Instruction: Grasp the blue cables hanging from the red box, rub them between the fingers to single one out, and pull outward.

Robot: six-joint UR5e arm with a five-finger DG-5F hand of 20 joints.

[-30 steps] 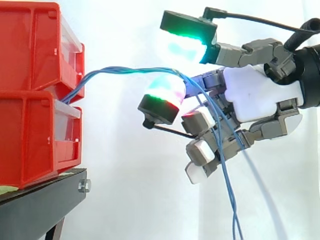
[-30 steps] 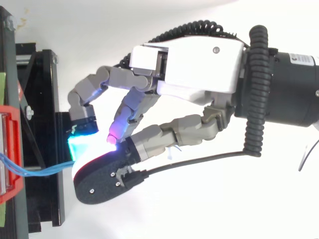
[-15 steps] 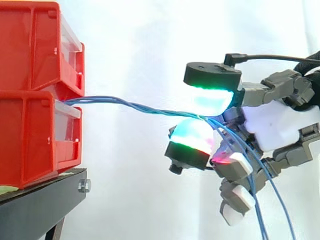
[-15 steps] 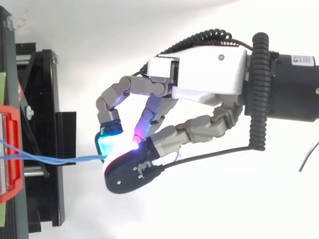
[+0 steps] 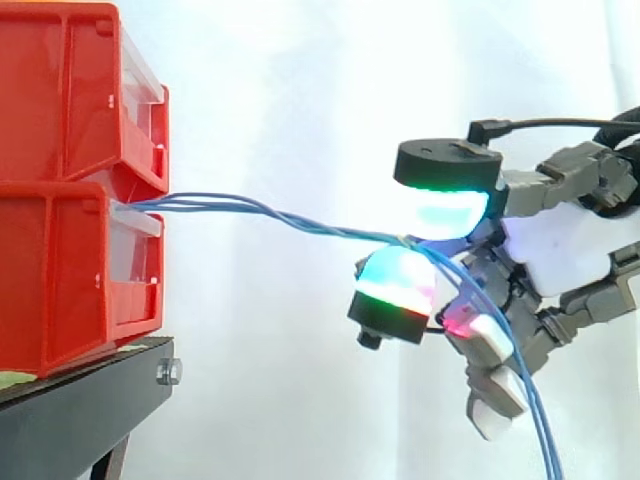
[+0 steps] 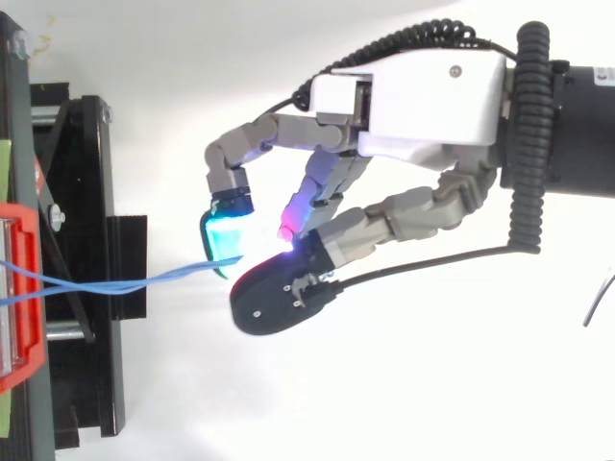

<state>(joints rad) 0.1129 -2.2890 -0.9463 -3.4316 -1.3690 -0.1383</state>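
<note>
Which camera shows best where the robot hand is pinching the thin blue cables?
Side view: the thin blue cables run from the stacked red plastic bins into the pinch between the glowing pads of the hand, then hang below. Top view shows them reaching the cyan pad, the pinch itself hidden.

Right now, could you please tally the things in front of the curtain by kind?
Red bins: 2, upper and lower
Black stand: 1
Bunch of blue cables: 1
Hand: 1
Total: 5
</note>
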